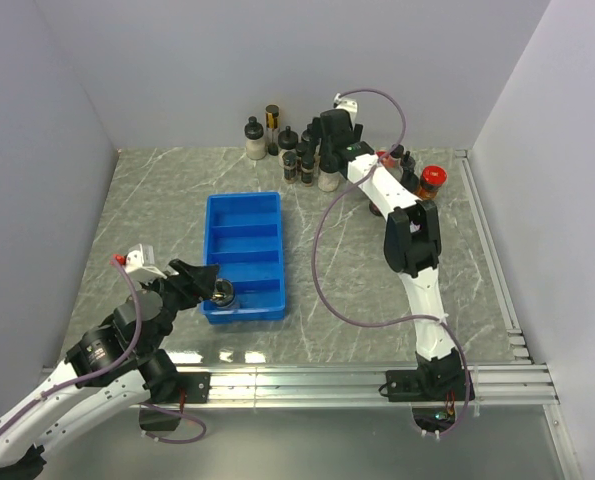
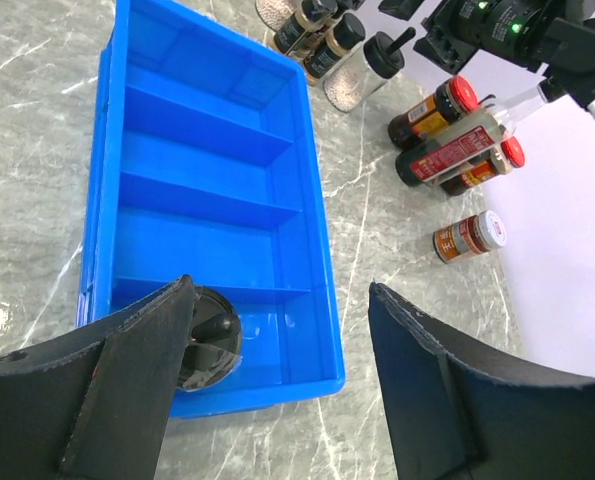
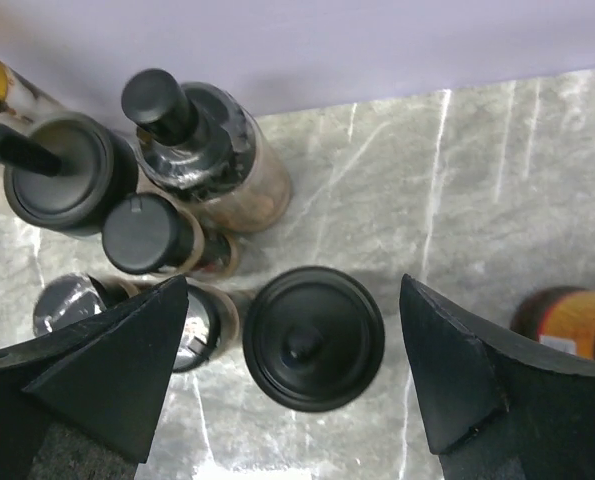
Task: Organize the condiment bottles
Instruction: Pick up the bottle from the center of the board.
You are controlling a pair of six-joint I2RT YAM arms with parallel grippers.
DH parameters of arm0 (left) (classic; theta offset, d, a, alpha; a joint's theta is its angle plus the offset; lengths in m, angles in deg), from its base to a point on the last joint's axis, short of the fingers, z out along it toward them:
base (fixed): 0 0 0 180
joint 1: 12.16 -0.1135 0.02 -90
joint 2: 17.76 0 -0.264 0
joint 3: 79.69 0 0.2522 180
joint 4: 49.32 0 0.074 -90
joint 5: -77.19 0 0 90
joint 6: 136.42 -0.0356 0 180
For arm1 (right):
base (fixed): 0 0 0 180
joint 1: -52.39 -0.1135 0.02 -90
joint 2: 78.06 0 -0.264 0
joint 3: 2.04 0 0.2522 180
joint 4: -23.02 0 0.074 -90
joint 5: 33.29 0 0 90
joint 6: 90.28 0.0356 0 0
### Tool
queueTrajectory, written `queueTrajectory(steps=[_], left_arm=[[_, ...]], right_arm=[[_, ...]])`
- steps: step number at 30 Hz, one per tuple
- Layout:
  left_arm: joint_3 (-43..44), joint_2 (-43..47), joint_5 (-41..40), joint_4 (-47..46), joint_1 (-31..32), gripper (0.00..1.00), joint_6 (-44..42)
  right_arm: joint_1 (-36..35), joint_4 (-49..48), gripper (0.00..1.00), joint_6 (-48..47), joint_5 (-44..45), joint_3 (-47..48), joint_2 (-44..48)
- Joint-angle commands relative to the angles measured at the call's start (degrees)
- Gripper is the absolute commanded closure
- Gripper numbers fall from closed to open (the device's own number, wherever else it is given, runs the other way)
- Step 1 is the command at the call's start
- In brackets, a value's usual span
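**One jar in the tray, the rest by the back wall**

We are seeing one black-capped jar (image 2: 209, 345) sitting in the nearest compartment of the blue tray (image 2: 312, 180). The left gripper (image 2: 279, 288) is hovering well above it with its jaws spread wide, gripping nothing. The other condiment bottles (image 1: 287, 150) are standing clustered on the table (image 1: 157, 200) against the back wall, with the red-capped bottles (image 2: 447, 105) to their right. The right gripper (image 3: 293, 290) is hanging over the cluster, its jaws spread on either side of a wide black-lidded jar (image 3: 313, 337).

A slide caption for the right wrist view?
Open right claw above a round black jar lid, beside black-capped condiment bottles.
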Motion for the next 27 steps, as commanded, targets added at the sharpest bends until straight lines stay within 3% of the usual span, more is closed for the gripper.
queueTrajectory(steps=[1, 15, 27], left_arm=[[-0.12, 0.19, 0.74, -1.87, 0.06, 0.23, -1.42], [-1.97, -0.08, 1.27, -2.66, 0.06, 0.23, -0.45], [-2.32, 1.68, 0.65, -1.34, 0.06, 0.24, 0.43]], right_arm=[[0.31, 0.04, 0.07, 0.5, -1.29, 4.62, -2.17], [1.54, 0.04, 0.09, 3.84, 1.17, 2.43, -3.06], [1.62, 1.37, 0.21, 4.72, 0.29, 0.68, -3.33]])
